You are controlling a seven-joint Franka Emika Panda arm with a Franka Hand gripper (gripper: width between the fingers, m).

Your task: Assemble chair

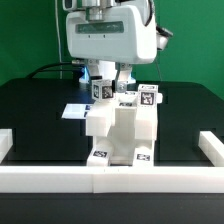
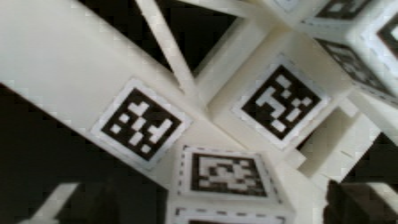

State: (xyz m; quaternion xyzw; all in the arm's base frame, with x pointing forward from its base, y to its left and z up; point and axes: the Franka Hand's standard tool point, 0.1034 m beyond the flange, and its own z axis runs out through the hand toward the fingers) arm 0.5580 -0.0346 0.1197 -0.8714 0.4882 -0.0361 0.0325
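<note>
Chair [image 1: 122, 128] part-built against border wall [image 1: 112, 178]; claw [image 1: 110, 88] above it, open. Risk: lifting arm snags loose part, topples assembly.

Non-task stuff only: black counter [image 1: 35, 115] fills the workspace. A white border wall [image 1: 60, 178] runs along the near edge, with short returns turning back at both ends: one on the exterior view's left [image 1: 5, 143], one on the exterior view's right [image 1: 211, 145]. The marker board [image 1: 73, 111] lies flat on the counter, left of centre in the exterior view, partly hidden. Green backdrop [image 1: 30, 40] behind everything. A dark cable [image 1: 55, 68] trails along the counter's far edge.
</note>
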